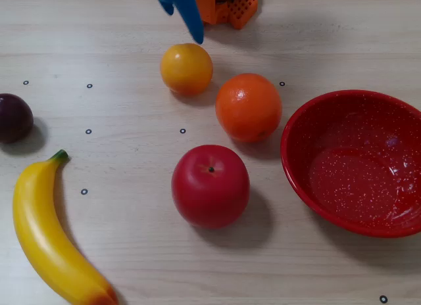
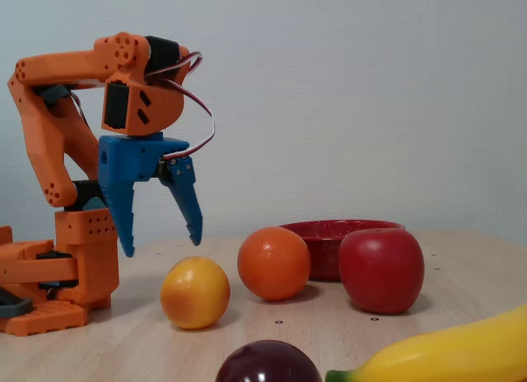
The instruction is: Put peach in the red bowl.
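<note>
The gripper [image 2: 161,245] hangs above the table [image 1: 118,252] with its blue fingers spread wide apart, holding nothing. The peach [image 1: 186,69] rests on the table near the far edge, just below and clear of the fingertips in the side-on fixed view. The orange [image 1: 248,107] sits close beside the peach, apart from it. The red bowl [image 1: 299,180] stands at the right edge, empty. The apple [image 1: 210,185] lies mid-table.

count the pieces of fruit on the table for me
5. In the top-down fixed view: peach by the gripper, orange right of it, apple at centre, plum at left edge, banana lower left. None seem hidden.
</note>
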Motion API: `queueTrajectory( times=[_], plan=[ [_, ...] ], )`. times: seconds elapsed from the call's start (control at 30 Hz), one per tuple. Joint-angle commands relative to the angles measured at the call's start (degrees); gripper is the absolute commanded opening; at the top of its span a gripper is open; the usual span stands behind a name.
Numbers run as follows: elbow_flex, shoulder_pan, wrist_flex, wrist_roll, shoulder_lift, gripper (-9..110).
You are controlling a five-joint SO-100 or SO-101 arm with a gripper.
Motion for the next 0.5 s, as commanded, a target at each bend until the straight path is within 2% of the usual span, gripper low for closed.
queueTrajectory(
  times=[0.0, 0.47],
  plan=[
    [-0.9, 1.6, -1.9, -1.7, 1.2, 33],
    [-0.2, 3.7, -6.4, -14.6, 0.7, 41]
  ],
)
